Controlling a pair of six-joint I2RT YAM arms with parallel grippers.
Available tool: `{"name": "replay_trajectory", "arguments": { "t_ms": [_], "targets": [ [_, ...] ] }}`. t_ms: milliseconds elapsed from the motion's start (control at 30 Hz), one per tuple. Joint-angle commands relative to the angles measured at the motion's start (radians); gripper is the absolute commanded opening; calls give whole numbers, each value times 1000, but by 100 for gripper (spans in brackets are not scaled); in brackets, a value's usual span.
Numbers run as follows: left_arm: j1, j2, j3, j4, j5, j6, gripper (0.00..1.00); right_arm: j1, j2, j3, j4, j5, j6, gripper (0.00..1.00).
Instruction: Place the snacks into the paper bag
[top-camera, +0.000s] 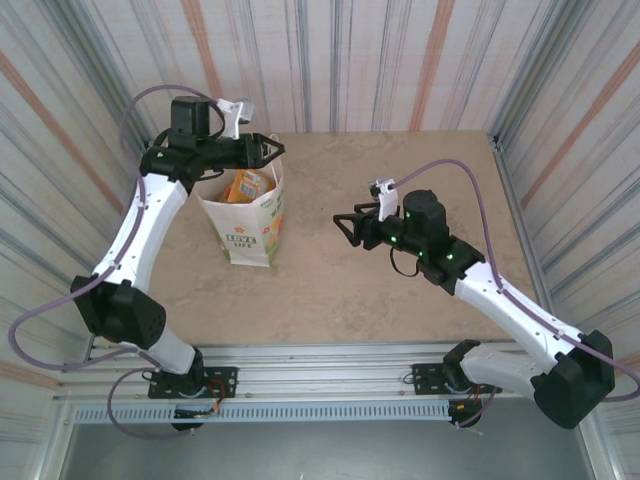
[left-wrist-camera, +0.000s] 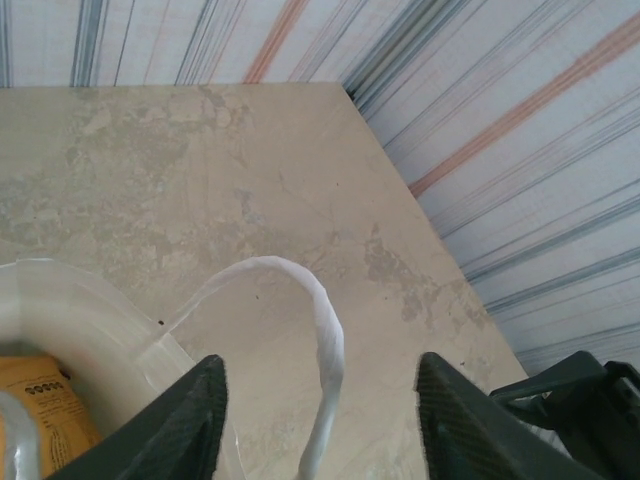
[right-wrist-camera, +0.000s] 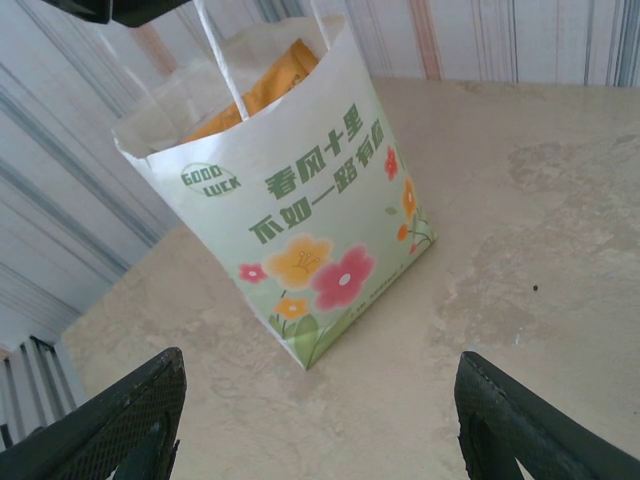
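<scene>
Paper bag (top-camera: 252, 228) with orange packet (top-camera: 247, 186) inside, just beneath left gripper (top-camera: 274, 150)

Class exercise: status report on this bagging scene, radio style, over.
Left gripper open, straddling thin white handle. Right gripper open, empty. White printed paper bag upright, orange glossy packets inside. No obstruction seen.

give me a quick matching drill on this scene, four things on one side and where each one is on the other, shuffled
1 paper bag
2 orange packet
3 left gripper
4 right gripper

a open over bare table, apart from the bag
b inside the bag
c upright on the table
d above the bag's mouth, a handle between its fingers

Pairs: 1-c, 2-b, 3-d, 4-a
</scene>
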Motion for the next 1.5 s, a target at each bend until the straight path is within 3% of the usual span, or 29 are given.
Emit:
{"name": "replay_trajectory", "arguments": {
  "t_ms": [0,100,167,200,700,1000,1167,1467],
  "targets": [
    [-12,2,37,-4,-2,18,41,-12,-24,-21,-23,7,4,71],
    [-26,10,48,-3,-19,20,25,-15,-25,-25,-23,-1,2,71],
    [-37,15,58,0,-24,12,3,-18,-27,-24,-26,0,0,71],
    [-44,19,66,6,-16,-1,0,-17,-28,-26,-28,0,-2,71],
    [-237,174,305,-10,-58,-5,0,-72,-157,-85,-100,107,17,71],
    [-422,403,626,-97,-89,-18,0,-181,-224,-90,-178,28,67,72],
    [-429,446,747,-217,-158,-2,41,-301,-205,-34,-186,-150,149,72],
    [-361,270,665,-279,-249,-4,54,-393,5,175,-156,-400,269,71]
  ]
}}
